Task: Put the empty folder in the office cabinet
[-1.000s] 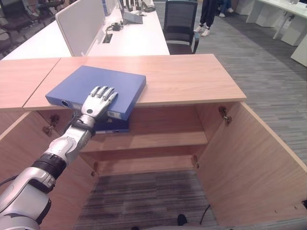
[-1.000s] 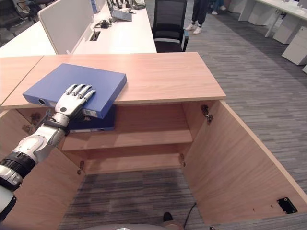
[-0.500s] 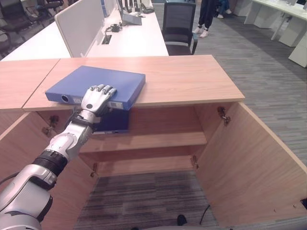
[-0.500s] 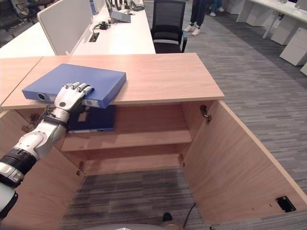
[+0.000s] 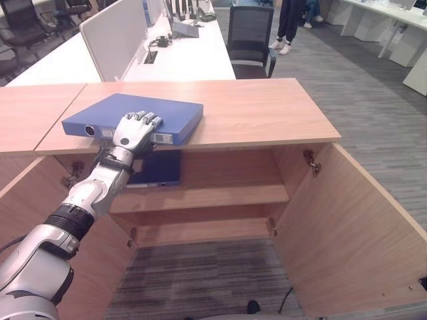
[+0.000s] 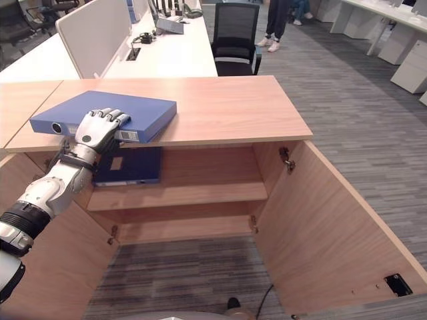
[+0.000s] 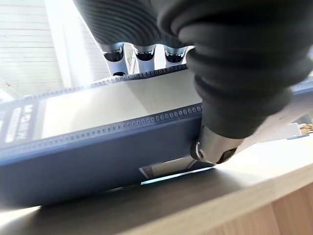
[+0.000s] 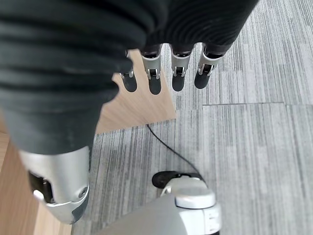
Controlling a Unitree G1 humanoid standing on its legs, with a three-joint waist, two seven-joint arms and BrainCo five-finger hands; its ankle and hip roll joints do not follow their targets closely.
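Note:
A blue folder rests tilted on the wooden top of the cabinet, its labelled spine raised at the near edge. My left hand grips that edge. Its fingers curl over the cover and the thumb presses against the spine of the folder. My right hand hangs open over the carpet beside a cabinet panel, holding nothing.
A second dark blue folder lies on the upper shelf inside the open cabinet. The right door stands wide open. Behind the cabinet are a white desk, an office chair and a person's legs.
My left hand closed its fingers on the folder's near edge and raised it a little. The view shifted slightly.

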